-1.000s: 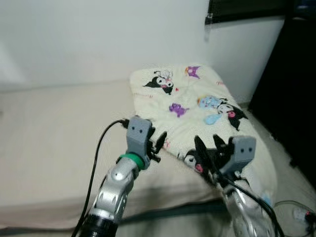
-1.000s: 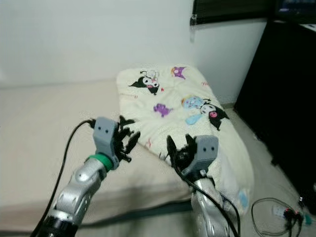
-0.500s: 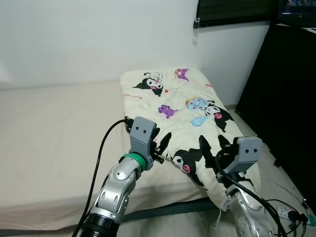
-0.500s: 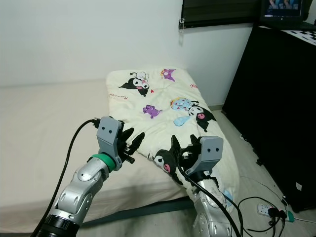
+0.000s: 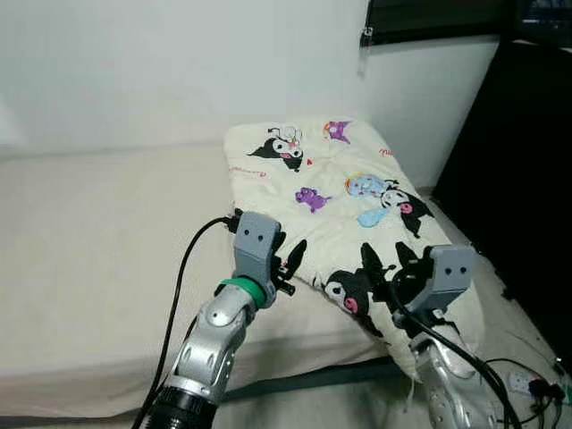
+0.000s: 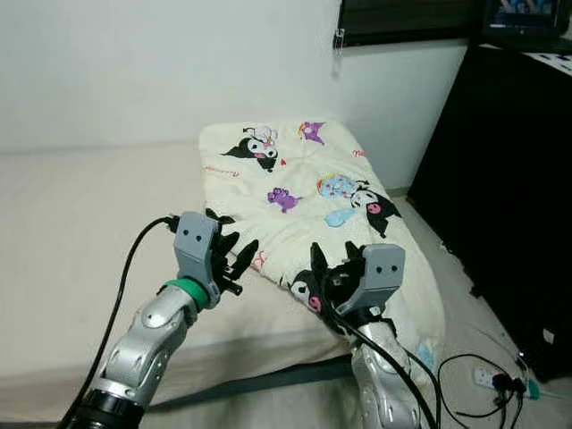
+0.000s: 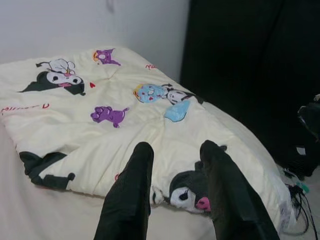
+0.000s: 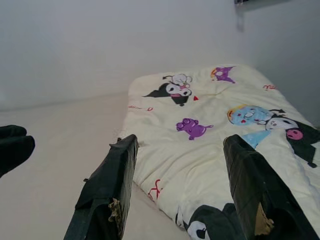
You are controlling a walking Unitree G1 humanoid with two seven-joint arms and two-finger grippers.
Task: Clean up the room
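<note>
Nearest, both arms are raised over the front edge of the bed (image 5: 80,268). The left gripper (image 7: 175,195) has its jaws parted a moderate way with nothing between them; the near hem of the cartoon-print blanket (image 5: 349,206) lies just beyond and below its fingertips. The right gripper (image 8: 182,195) stands spread wider, also empty, with the blanket's near corner and a black cartoon figure directly under the gap between its jaws. The blanket's long axis runs away from both grippers, from the bed's front corner toward the white wall (image 5: 179,63); its far end lies flat on the mattress while its near right part droops over the bed's side toward the floor, where its lower edge is hidden behind the right arm. Beyond the right gripper, a dark cabinet (image 6: 509,179) stands beside the bed, and cables (image 6: 487,380) lie on the floor, too small to make out well.
</note>
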